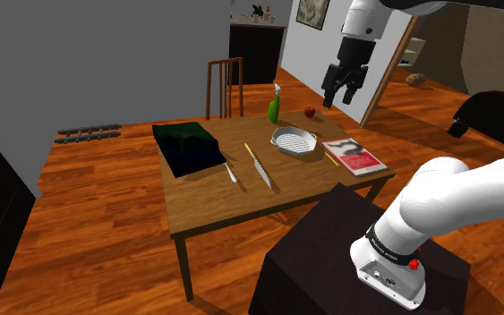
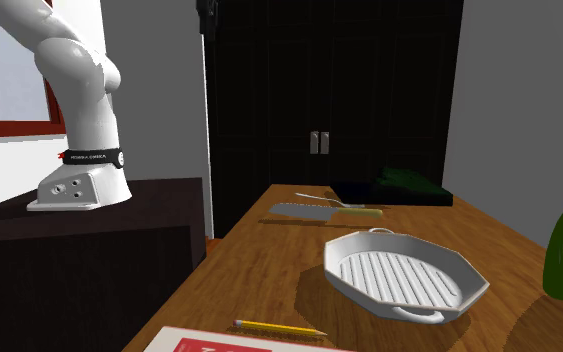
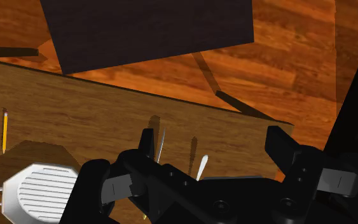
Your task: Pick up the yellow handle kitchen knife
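Wood-floored room, brown wooden table [image 1: 214, 201] before dark stand. Yellow-handled kitchen knife with broad grey blade [image 1: 258, 166] stands on its edge mid-table, between dark green box [image 1: 187, 148] and white ribbed eight-sided grill pan [image 1: 293, 140], just beside small white-handled utensil [image 1: 230, 172]. All-black two-finger gripper [image 1: 340, 97] hangs high above table, well apart from knife. Fingers [image 3: 147, 143] spread wide, released.
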Motion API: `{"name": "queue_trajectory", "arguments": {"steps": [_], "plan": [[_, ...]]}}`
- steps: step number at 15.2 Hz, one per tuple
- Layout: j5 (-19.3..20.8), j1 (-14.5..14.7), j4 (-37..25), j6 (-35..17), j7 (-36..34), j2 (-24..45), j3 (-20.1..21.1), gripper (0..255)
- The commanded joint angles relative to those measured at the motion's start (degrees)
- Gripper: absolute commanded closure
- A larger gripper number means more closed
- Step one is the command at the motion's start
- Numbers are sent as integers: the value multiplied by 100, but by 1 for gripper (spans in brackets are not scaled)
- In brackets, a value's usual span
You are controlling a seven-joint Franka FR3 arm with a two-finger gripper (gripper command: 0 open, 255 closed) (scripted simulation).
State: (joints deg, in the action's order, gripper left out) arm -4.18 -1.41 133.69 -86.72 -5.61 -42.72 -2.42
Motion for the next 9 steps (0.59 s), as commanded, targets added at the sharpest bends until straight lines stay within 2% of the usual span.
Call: {"name": "queue_trajectory", "arguments": {"steps": [1, 9], "plan": [[0, 0, 0, 0, 0, 0, 0, 0], [25, -77, 628, -1663, -102, 969, 51, 0]]}}
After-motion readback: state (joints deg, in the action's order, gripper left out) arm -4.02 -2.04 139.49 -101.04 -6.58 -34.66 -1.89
